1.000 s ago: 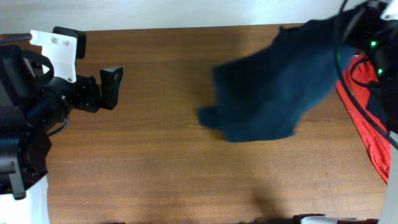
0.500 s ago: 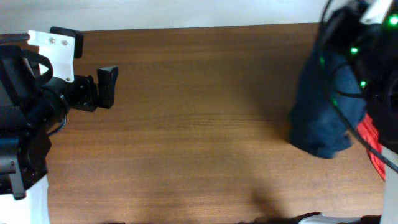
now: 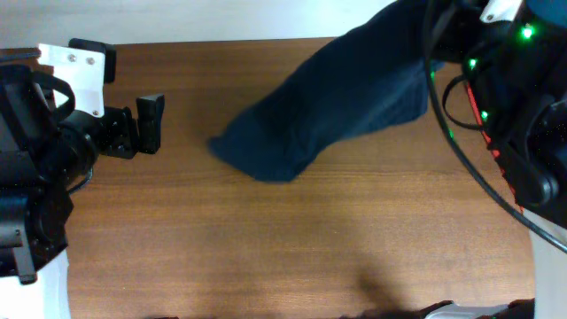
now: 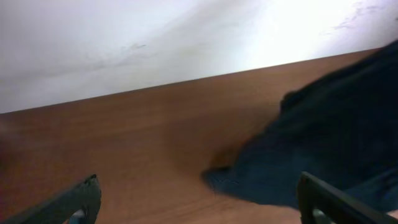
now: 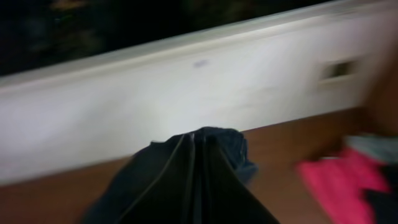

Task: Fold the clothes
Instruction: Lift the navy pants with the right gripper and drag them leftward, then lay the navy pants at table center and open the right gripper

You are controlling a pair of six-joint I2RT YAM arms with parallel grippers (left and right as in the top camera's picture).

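A dark blue garment (image 3: 341, 102) hangs stretched from the top right down toward the table's middle, its free end near the wood. My right gripper (image 5: 198, 180) is shut on the dark blue garment (image 5: 221, 149); in the overhead view the jaws are out of sight beyond the top right edge. My left gripper (image 3: 151, 124) is open and empty at the left, apart from the cloth. The left wrist view shows its open fingers (image 4: 199, 199) with the garment's edge (image 4: 323, 149) ahead on the right.
A red garment (image 3: 485, 124) lies at the right table edge under the right arm's cables, also pink-red in the right wrist view (image 5: 339, 177). A white wall runs along the table's far edge (image 4: 124, 43).
The right arm swung the blue garment: it was bunched at the far right half a second ago and now stretches out to the left across the table's top middle. The left arm barely moved.
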